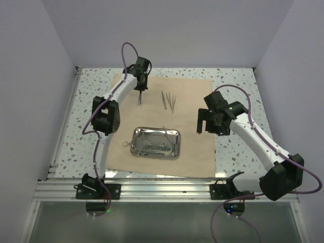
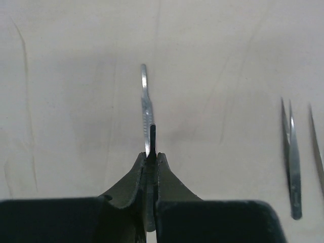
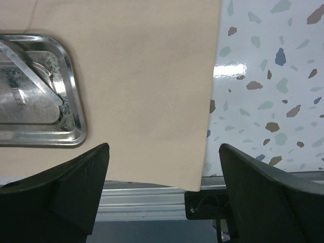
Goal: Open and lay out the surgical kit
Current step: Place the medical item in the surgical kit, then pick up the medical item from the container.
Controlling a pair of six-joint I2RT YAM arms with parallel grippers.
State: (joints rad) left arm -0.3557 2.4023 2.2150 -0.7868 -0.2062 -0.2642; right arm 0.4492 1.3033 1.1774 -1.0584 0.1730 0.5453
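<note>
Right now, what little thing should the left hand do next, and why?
Probably lower the left hand and open it, laying its thin steel instrument on the beige cloth beside the tweezers already set out. The hand is shut on it over bare cloth, and more instruments sit in the tray.

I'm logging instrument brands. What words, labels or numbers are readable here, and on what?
No text can be read in any view.
The instrument in the left gripper has a textured patch, too blurred to tell whether it is a marking.
On the tray, cloth and tweezers no text shows.
</note>
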